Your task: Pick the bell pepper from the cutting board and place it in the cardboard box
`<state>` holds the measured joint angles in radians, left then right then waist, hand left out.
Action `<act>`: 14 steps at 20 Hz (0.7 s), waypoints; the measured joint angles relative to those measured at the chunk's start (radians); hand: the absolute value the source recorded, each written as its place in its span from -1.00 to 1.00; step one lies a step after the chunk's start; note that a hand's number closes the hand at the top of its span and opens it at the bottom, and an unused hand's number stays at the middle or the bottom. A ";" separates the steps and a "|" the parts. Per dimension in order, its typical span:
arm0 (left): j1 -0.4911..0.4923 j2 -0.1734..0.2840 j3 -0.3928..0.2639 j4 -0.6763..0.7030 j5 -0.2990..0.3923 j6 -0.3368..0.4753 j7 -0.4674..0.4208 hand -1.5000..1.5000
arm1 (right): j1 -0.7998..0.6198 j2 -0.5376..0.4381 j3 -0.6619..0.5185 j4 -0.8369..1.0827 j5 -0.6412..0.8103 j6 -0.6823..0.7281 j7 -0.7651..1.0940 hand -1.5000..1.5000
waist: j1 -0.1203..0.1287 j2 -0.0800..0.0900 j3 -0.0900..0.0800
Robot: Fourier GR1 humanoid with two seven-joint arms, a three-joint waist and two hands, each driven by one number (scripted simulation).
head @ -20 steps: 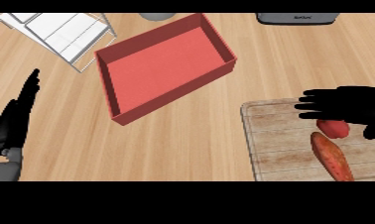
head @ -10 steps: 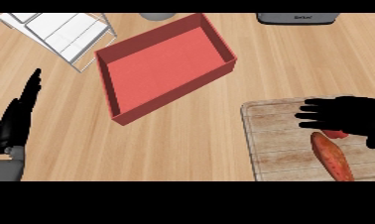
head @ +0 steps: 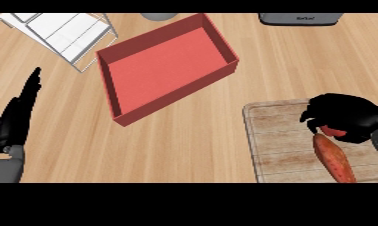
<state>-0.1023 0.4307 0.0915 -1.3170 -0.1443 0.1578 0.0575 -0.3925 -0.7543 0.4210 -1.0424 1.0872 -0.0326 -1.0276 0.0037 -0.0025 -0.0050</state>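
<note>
Curling round the bell pepper (head: 336,131) on the cutting board (head: 280,140), the right hand (head: 345,115)

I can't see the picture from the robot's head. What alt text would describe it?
The robot's right hand curls down over a red bell pepper on a wooden cutting board, beside a long orange sweet potato. An open red box sits on the counter to the left, and the left hand rests open at the left edge.

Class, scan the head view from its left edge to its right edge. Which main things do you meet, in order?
Left hand → wire rack → red box → cutting board → right hand, curled over the red bell pepper.
</note>
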 measured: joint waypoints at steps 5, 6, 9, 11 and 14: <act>0.018 -0.006 0.009 -0.012 -0.004 -0.005 -0.002 0.00 | 0.012 0.041 -0.058 -0.014 -0.023 -0.053 0.026 1.00 | -0.002 -0.001 -0.001; 0.022 -0.005 0.012 -0.012 -0.005 -0.003 -0.001 0.00 | 0.015 0.063 -0.076 -0.020 -0.034 -0.035 0.082 1.00 | -0.007 -0.003 -0.002; 0.033 0.001 0.024 -0.010 -0.002 0.001 0.003 0.00 | 0.047 0.130 -0.161 0.004 -0.083 0.014 0.285 1.00 | -0.036 -0.013 -0.008; 0.042 0.001 0.033 -0.005 -0.001 0.007 0.005 0.00 | 0.065 0.175 -0.228 0.017 -0.118 0.027 0.427 1.00 | -0.061 -0.021 -0.014; 0.051 0.003 0.038 -0.007 0.000 0.010 0.006 0.00 | 0.079 0.238 -0.307 0.003 -0.133 0.018 0.650 1.00 | -0.077 -0.030 -0.018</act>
<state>-0.0514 0.4337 0.1300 -1.3243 -0.1443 0.1681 0.0633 -0.3135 -0.5167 0.1144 -1.0397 0.9540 -0.0145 -0.3780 -0.0729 -0.0321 -0.0226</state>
